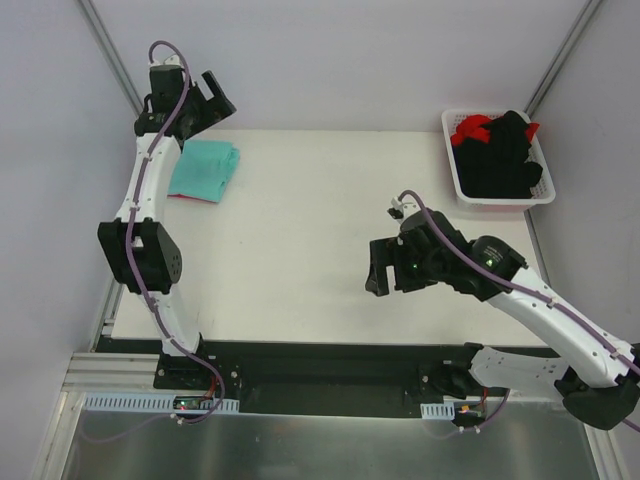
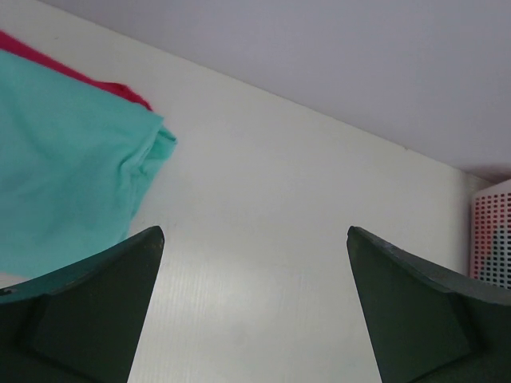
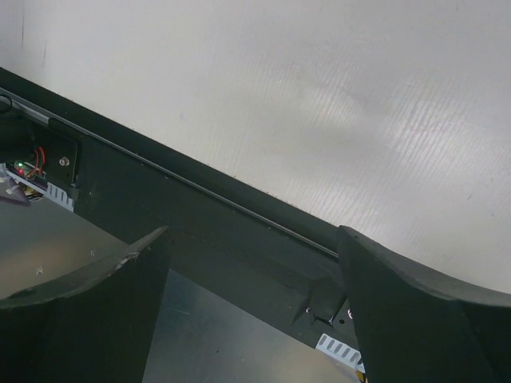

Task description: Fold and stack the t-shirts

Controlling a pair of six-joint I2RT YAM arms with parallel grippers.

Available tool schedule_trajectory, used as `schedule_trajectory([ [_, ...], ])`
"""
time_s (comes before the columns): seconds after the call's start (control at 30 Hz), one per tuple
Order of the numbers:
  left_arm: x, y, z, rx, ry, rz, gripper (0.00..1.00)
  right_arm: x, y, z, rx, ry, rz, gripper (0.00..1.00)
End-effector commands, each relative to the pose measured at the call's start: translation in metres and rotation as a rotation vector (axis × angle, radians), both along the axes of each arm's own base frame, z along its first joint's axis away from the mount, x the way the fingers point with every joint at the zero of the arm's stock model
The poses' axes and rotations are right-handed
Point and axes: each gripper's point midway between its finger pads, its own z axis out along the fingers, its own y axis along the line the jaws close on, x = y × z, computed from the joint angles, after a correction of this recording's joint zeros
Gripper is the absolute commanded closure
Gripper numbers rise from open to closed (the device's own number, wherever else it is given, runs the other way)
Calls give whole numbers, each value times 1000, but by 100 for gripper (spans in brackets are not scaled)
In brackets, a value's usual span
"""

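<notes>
At far left, folded teal t-shirt (image 1: 205, 170) lies lengthwise near-to-far.

A white table (image 1: 320, 250) with a faintly ribbed surface fills the middle of the scene. At its far right corner sits a white plastic basket (image 1: 505, 203) with latticed walls. Pale grey walls (image 1: 350, 60) close the space in at the back and sides, with slanted aluminium posts (image 1: 110, 50) in the two back corners. Along the table's near edge runs a black base plate (image 1: 320, 380), with short strips of white slotted cable duct (image 1: 130, 403) at its front, and nearer still lies a dull metal sheet (image 1: 320, 450).
</notes>
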Motion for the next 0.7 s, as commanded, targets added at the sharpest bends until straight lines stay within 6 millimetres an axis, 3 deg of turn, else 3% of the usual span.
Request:
schedule_trajectory([
  [0.0, -50, 59, -59, 184, 216, 211, 1, -4, 6, 15, 65, -27, 7, 13],
  [0.13, -66, 83, -94, 238, 306, 289, 1, -7, 1, 18, 75, -39, 2, 12],
  [0.33, -61, 88, -145, 253, 414, 272, 1, -12, -4, 16, 93, -44, -9, 12],
  [0.67, -58, 95, -190, 292, 535, 278, 1, -13, -9, 14, 85, -52, -15, 12],
])
